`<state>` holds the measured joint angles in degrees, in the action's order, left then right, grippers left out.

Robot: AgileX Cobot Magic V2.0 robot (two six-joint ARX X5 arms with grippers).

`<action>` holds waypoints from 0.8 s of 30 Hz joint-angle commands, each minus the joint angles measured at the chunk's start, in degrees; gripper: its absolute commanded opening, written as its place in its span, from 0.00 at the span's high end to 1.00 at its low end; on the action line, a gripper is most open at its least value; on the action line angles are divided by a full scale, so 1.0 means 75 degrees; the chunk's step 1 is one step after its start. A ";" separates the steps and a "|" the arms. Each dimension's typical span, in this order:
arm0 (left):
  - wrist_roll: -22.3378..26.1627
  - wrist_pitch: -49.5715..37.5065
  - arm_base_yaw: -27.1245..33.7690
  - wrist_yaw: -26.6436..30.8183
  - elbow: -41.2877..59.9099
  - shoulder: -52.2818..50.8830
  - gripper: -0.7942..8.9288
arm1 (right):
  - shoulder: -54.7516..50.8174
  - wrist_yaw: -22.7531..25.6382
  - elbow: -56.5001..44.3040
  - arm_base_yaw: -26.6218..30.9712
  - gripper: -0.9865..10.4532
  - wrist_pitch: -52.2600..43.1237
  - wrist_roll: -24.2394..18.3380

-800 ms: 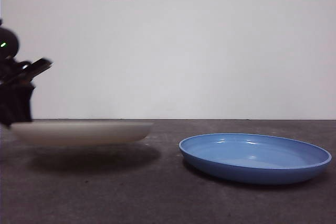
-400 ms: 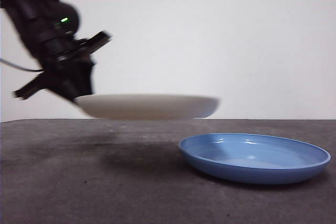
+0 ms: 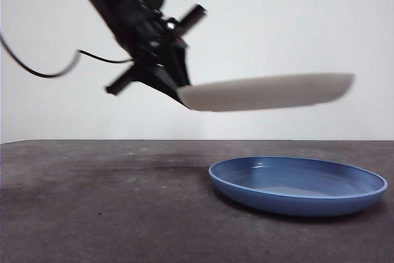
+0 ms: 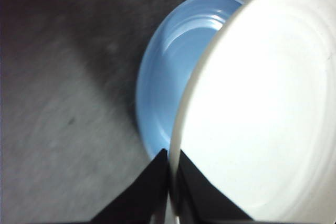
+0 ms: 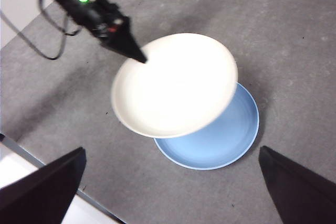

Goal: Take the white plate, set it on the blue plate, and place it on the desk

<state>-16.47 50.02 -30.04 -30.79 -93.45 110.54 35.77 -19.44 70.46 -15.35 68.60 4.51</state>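
Front view: my left gripper [image 3: 183, 95] pinches the white plate [image 3: 271, 92] by its rim, airborne above the blue plate [image 3: 298, 184]. Stiff, probably slick, edge grip, may droop. Right gripper [image 5: 173, 182] open, waiting.

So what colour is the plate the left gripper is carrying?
Off-white: the white plate, clearest in the right wrist view.

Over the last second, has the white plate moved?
Yes. The white plate, held by the left gripper, rose and travelled right, now above the unmoved blue plate.
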 commanded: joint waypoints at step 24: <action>0.0315 0.1163 -0.0743 0.0898 -0.2218 0.2168 0.91 | -0.0052 0.0003 0.0160 -0.0020 0.44 0.0254 -0.0318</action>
<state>-15.44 58.87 -35.27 -24.27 -108.47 125.62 35.27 -19.44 70.48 -15.35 70.74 2.76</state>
